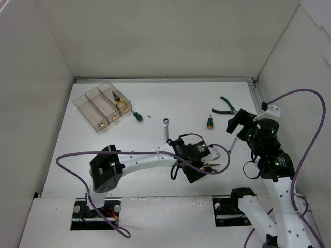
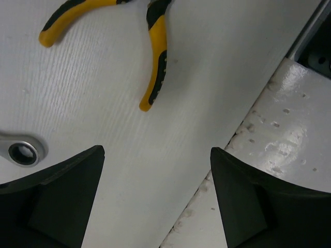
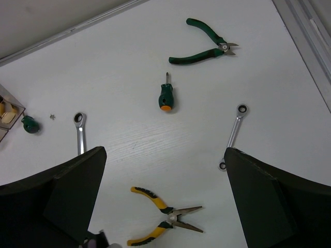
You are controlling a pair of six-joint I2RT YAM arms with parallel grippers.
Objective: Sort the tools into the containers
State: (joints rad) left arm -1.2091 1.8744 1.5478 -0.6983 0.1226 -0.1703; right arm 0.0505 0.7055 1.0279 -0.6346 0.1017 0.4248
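Three joined clear containers (image 1: 101,108) stand at the back left; one pair of yellow-handled pliers (image 1: 120,102) lies in the rightmost bin. My left gripper (image 1: 209,159) is open and empty, low over the table, just short of a second pair of yellow pliers (image 2: 155,57), which also shows in the right wrist view (image 3: 163,217). My right gripper (image 1: 237,123) is open and empty, held high. Below it lie green-handled pliers (image 3: 207,44), an orange-green screwdriver (image 3: 165,95), two silver wrenches (image 3: 235,134) (image 3: 80,134) and a green stubby screwdriver (image 3: 30,124).
A tiny screw (image 1: 148,116) lies next to the green screwdriver (image 1: 137,115). White walls enclose the table at the left, back and right. A seam and a scuffed white front board (image 2: 289,129) run close to my left gripper (image 2: 158,165). A ratchet wrench end (image 2: 20,152) lies beside its left finger.
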